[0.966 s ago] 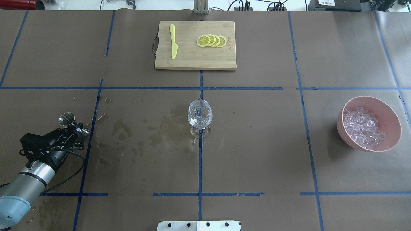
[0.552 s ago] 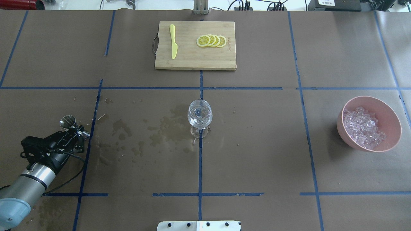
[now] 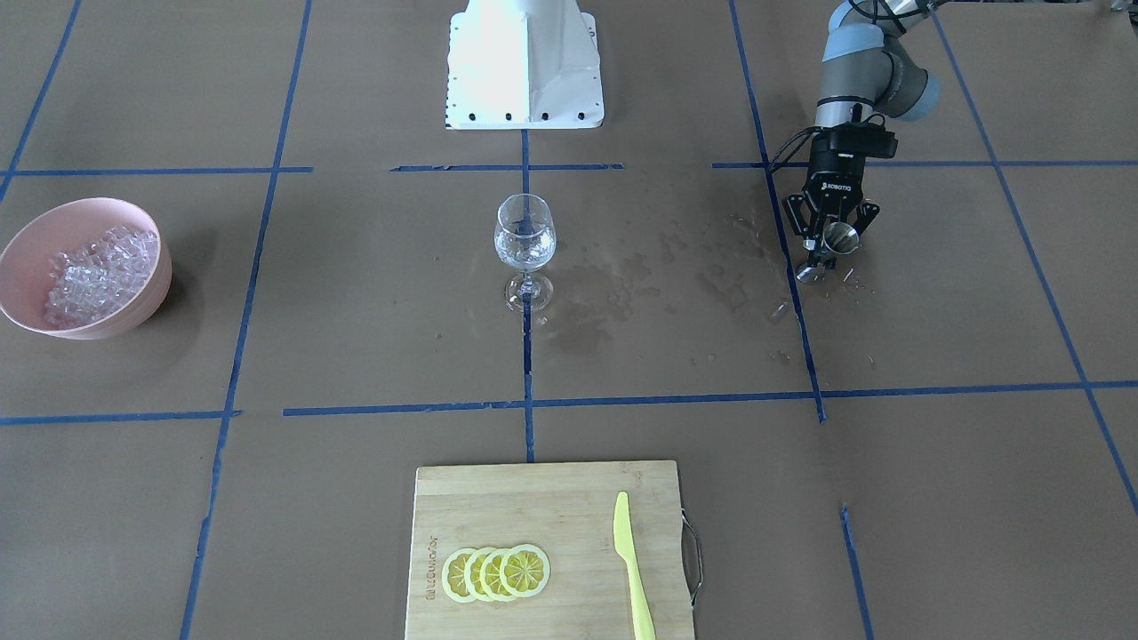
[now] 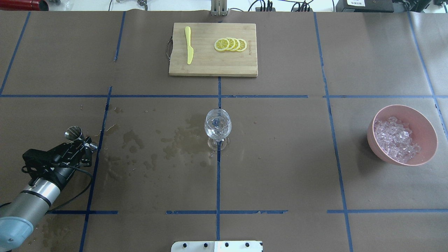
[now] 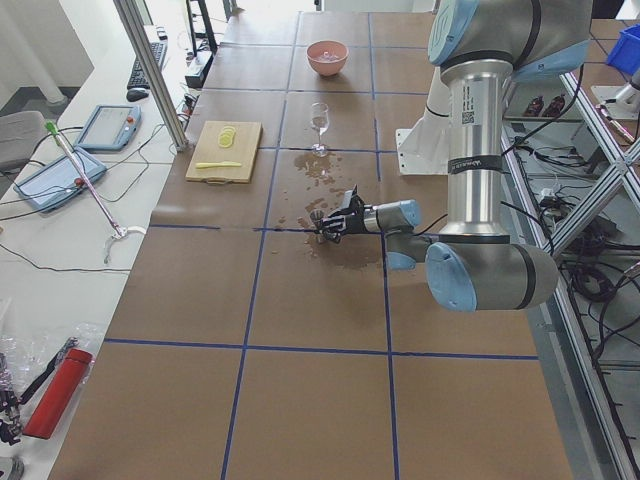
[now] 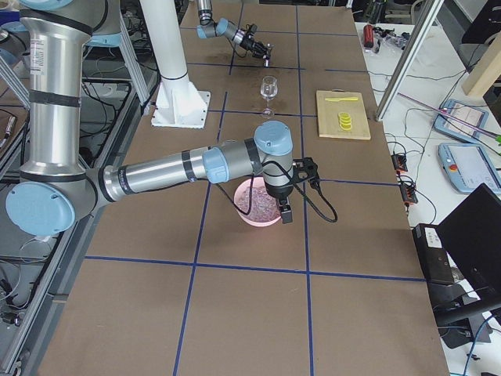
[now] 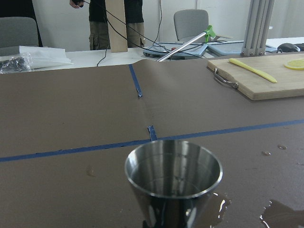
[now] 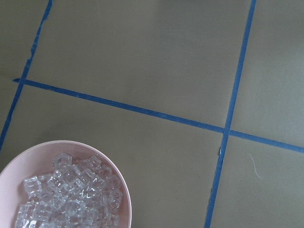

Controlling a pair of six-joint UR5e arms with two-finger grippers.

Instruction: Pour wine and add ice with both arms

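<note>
The left fingers (image 3: pixel 805 238) are opening around the waist of a steel jigger (image 4: pixel 73 133), which is upright with its mouth level. The wrist view shows a shiny interior, but I cannot tell whether it holds any liquid. The level position looks meant to keep drips inside. The jigger sits low by the table (image 4: pixel 280 157); whether it rests on it or hangs just above is unclear. The left arm (image 4: pixel 33 197) lies nearly flat, far out at the robot's left and well apart from the wine glass (image 4: pixel 217 126). That placement seems deliberate, since it leaves the space over the glass open for the other arm.

The wine (image 3: pixel 524 249) is a shallow clear pool in the glass, which stands upright at the table's middle on a tape line, a spot either arm can reach. Wet patches (image 4: pixel 182 140) stain the paper between glass and jigger, likely spill from pouring. So the pour appears done and the ice step is in hand.

The ice (image 4: pixel 395 140) is heaped in a pink bowl (image 3: pixel 153 298) at the robot's right, and I make out none in the glass. The right arm (image 6: pixel 196 167) hangs above that bowl. The right fingers (image 6: pixel 283 213) show only in the side view, so I cannot tell how they stand. A cutting board (image 4: pixel 210 68) with lemon slices (image 4: pixel 231 44) and a knife (image 4: pixel 189 45) lies beyond, out of the way.
</note>
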